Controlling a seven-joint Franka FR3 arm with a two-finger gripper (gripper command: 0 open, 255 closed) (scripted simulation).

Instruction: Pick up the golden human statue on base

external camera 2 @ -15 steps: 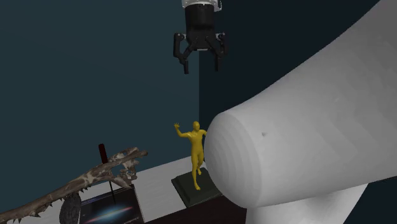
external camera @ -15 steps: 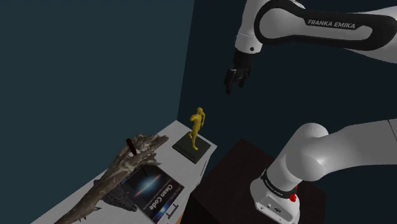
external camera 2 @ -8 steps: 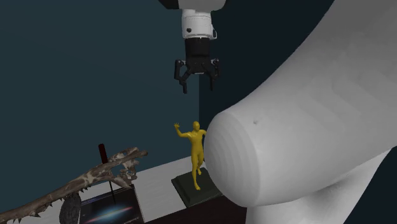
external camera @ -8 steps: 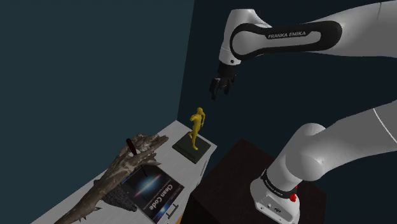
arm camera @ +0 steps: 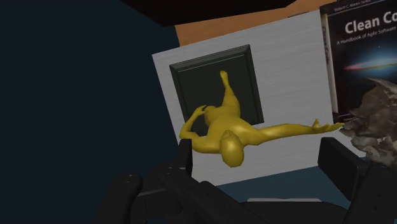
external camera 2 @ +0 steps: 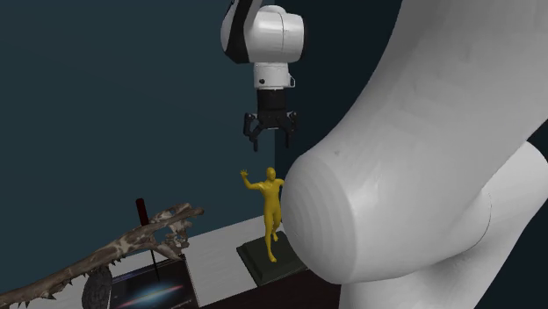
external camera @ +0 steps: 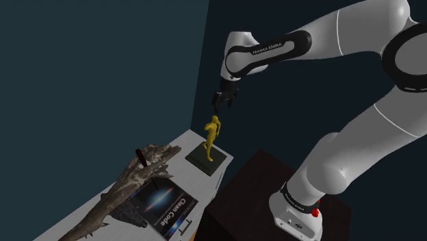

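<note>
Golden statue (external camera: 213, 137): smooth, glossy human figure, one yellow-gold colour all over, one arm flung out, the other bent toward the hip. Stands upright on a dark square base (external camera: 206, 161) at a corner of the white surface (external camera: 176, 152). End effector (external camera 2: 270, 143) above the statue, clear of its head, fingers spread apart, gripping nothing. Book (external camera: 164, 205) flat near the statue.
</note>
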